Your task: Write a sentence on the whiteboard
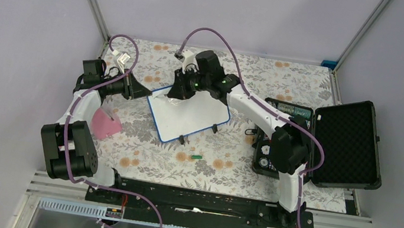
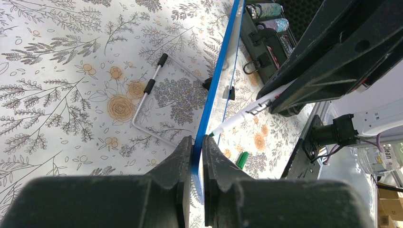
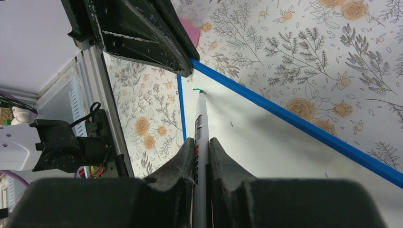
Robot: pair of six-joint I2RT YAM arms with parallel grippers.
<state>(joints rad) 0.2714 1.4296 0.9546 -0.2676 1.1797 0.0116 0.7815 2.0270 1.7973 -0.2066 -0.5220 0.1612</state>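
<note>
A blue-framed whiteboard (image 1: pixel 193 119) lies tilted on the floral table. My left gripper (image 1: pixel 142 89) is shut on its left top edge; in the left wrist view the jaws pinch the blue frame (image 2: pixel 209 102), gripper (image 2: pixel 197 142). My right gripper (image 1: pixel 177 91) is shut on a white marker (image 3: pixel 201 137) with a green tip, seen also in the left wrist view (image 2: pixel 242 115). The tip touches the board's surface (image 3: pixel 285 156) near its top-left corner, by a short green mark. The right gripper (image 3: pixel 201 145) holds the marker's barrel. The green cap (image 1: pixel 197 157) lies below the board.
An open black case (image 1: pixel 339 142) with pens stands at the right. A pink cloth (image 1: pixel 104 124) lies at the left. The board's wire stand (image 2: pixel 149 95) shows under it. Small black feet (image 1: pixel 183 140) sit at the board's lower edge.
</note>
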